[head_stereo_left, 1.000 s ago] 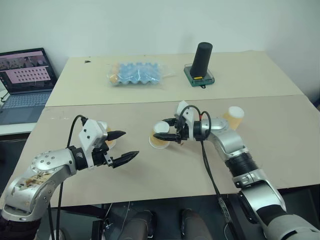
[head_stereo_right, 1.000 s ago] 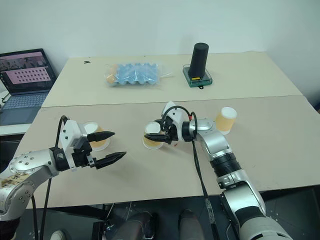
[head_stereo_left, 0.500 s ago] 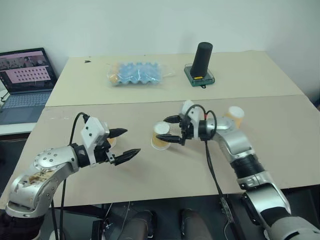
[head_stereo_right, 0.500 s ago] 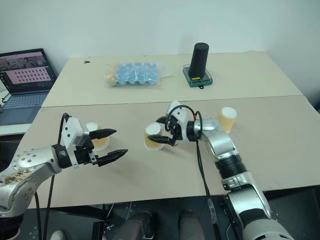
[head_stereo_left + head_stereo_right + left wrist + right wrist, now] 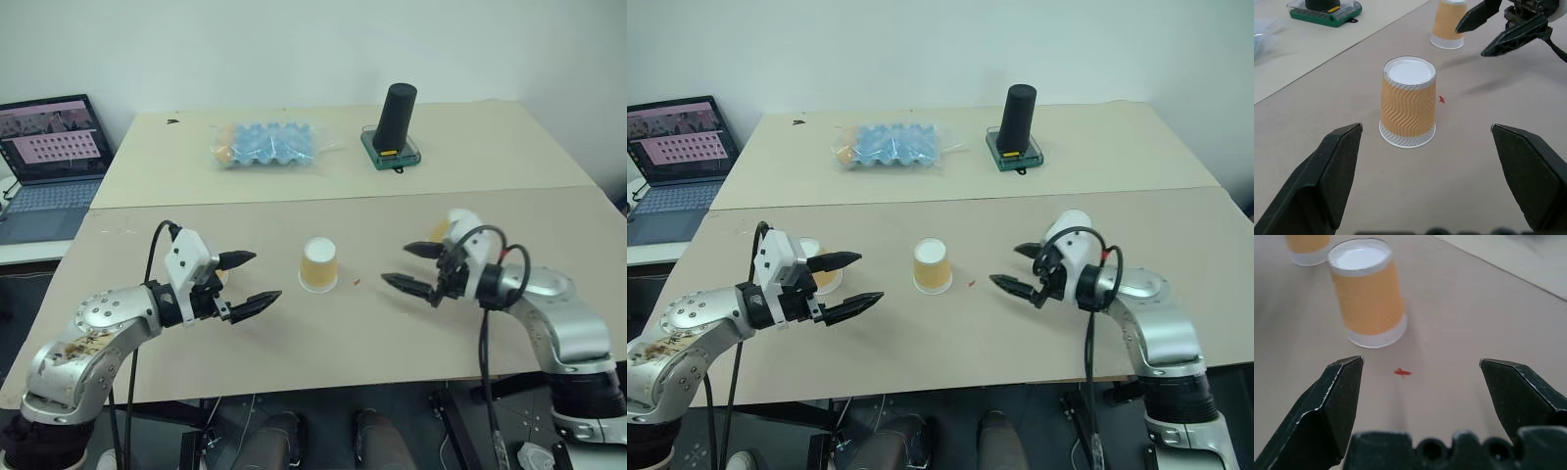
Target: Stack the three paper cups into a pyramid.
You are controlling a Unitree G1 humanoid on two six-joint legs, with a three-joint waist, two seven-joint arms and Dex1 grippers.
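**Orange-tan cups unstacked on the surface**

We observed one cup (image 5: 319, 265) upside down, alone at centre on the surface (image 5: 323, 343). We saw the left hand (image 5: 249, 281) and right hand (image 5: 411, 267) spread wide, grasping nothing, each partly hiding another cup.

My left gripper (image 5: 247, 279) hid most of 1 paper cup (image 5: 823, 277); my right gripper (image 5: 417, 267) covered another cup (image 5: 441, 231). The laptop (image 5: 44, 162) was cut off at the picture's edge.
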